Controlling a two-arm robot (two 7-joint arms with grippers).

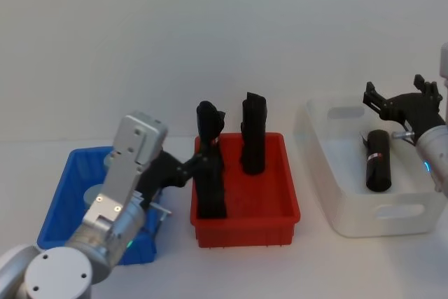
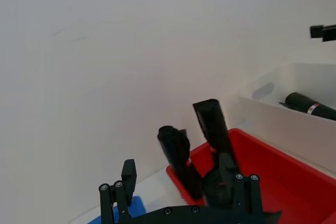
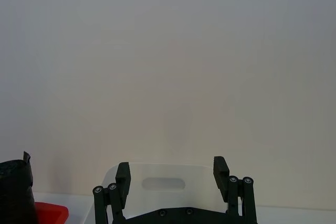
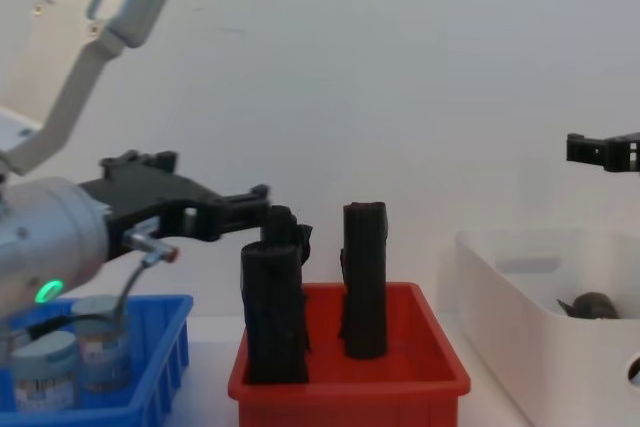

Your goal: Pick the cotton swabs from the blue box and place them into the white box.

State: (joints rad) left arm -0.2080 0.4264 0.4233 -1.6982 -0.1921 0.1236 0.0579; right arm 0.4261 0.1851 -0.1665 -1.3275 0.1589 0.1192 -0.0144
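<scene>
Two cotton swabs tubs (image 4: 45,372) (image 4: 100,347) with grey-blue lids stand in the blue box (image 4: 160,367), which sits at the table's left (image 1: 66,194). One grey lid (image 1: 93,194) peeks out beside my left arm. My left gripper (image 1: 190,168) hangs open and empty above the blue box's right side, reaching toward the red bin (image 4: 245,209) (image 2: 178,182). At the right, the white box (image 1: 371,218) (image 4: 510,307) holds a black roll (image 1: 378,160). Over its far end my right gripper (image 1: 402,99) (image 3: 171,174) is open and empty.
A red bin (image 1: 245,225) stands between the two boxes, with tall black rolls (image 1: 208,173) (image 1: 253,134) upright in it, close to my left gripper's fingers. A plain wall rises behind the table. Bare table lies in front of the bins.
</scene>
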